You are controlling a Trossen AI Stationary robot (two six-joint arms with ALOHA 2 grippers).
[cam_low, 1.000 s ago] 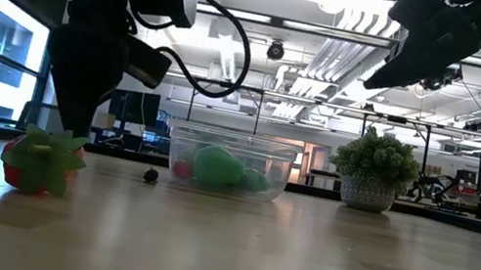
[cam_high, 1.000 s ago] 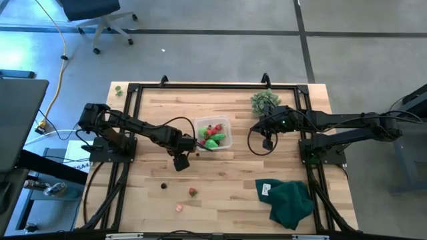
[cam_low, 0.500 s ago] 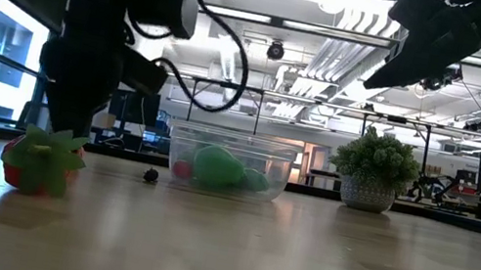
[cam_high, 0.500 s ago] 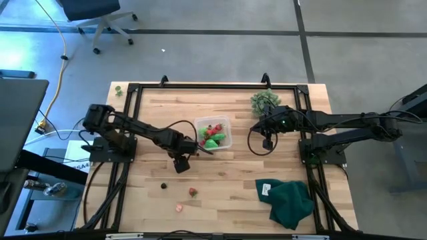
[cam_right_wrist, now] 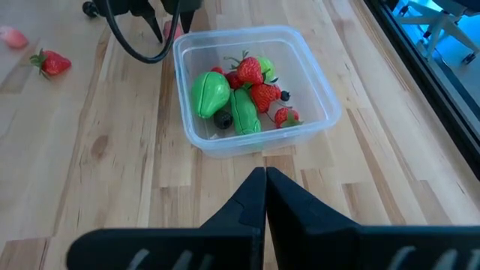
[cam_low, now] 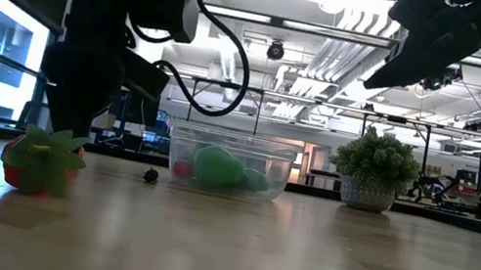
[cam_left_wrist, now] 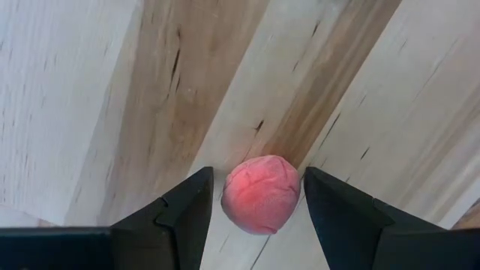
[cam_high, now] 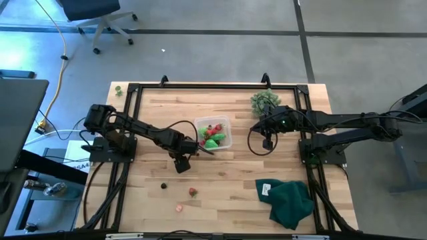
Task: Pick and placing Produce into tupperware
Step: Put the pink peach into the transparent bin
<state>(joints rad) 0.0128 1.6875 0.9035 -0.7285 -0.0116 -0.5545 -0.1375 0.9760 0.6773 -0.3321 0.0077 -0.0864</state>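
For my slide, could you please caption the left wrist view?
Left gripper fingers bracket a pink round produce piece above the wooden table.

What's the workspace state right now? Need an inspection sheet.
Surface: wooden table, no spills seen.
Job's things: tupperware upright, holding green pieces, strawberries and dark berries. Loose on the wood: strawberry, pink piece, dark berry.
Clutter: green cloth at the near right corner, bushy plant at the far edge.
Grippers: left gripper is left of the tupperware, half open around a pink ball. Right gripper is shut and empty, to the tupperware's right.
Cables: black loop at the right wrist, yellow cable on the floor.
Surroundings: office chair. People: nothing seen.
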